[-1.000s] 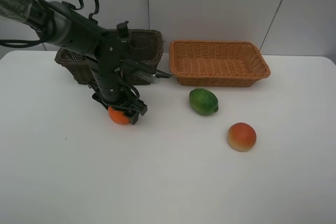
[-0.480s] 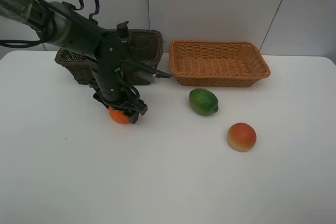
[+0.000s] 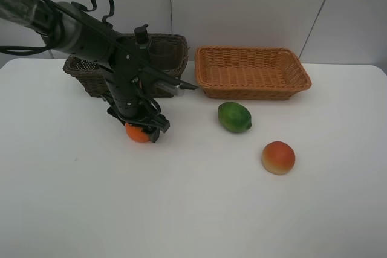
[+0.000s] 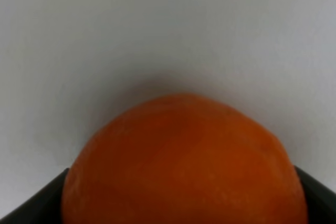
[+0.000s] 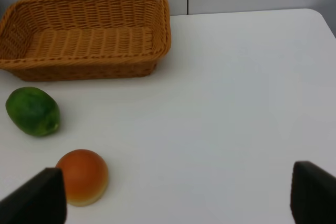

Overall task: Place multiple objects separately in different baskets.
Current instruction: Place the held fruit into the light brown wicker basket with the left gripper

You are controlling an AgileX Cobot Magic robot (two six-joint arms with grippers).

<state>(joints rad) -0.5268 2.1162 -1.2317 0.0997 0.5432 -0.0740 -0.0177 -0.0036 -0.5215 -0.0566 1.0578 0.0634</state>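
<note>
Orange (image 3: pixel 136 133) sitting on the bench (image 3: pixel 193 209) between the left gripper's (image 3: pixel 140 130) spread jaws, needing a centred, gentle squeeze to avoid rolling; right gripper (image 5: pixel 174 196) idling, jaws released

**Woven baskets:** two, namely one dark brown basket (image 3: pixel 173 52) and one orange-tan basket (image 3: pixel 253 72).

**Fruits on the table (image 3: pixel 193 209):** three, namely one orange (image 3: pixel 136 133), one green fruit (image 3: pixel 234 116) and one red-orange fruit (image 3: pixel 278 157) (the right wrist view takes in only the last two).

**Robot arms in the high view:** one arm (image 3: pixel 84 31).

The contents of the dark basket cannot be counted.
</note>
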